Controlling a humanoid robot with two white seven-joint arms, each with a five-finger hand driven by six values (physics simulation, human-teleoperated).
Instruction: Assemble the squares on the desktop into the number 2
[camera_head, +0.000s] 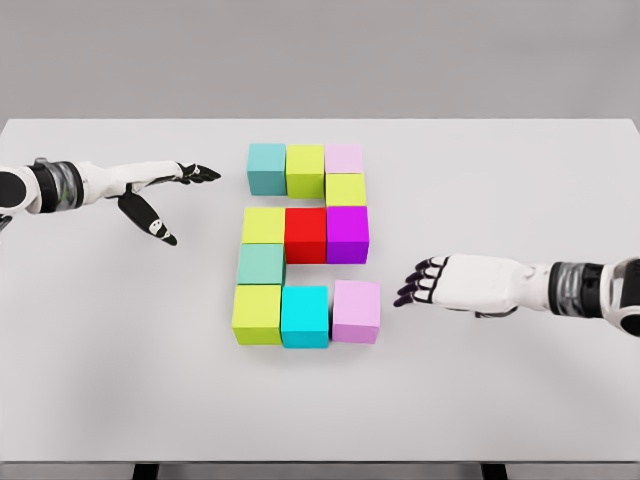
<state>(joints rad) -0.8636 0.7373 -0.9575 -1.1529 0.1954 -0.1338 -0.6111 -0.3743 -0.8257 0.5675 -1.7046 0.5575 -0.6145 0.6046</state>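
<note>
Near row: lime cube (257, 314), cyan cube (305, 316), lilac cube (356, 311) sitting slightly askew. Right hand (437, 282) just beside lilac cube, not touching, fingers loosely curled, empty. Behind: remaining cubes (305, 200) stacked back into a 2 shape on the white table (520, 180). Left hand (160, 195) well apart at far left, fingers spread, empty

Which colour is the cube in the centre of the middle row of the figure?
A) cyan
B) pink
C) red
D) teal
C: the red cube sits between the yellow-green cube and the magenta cube.
</note>
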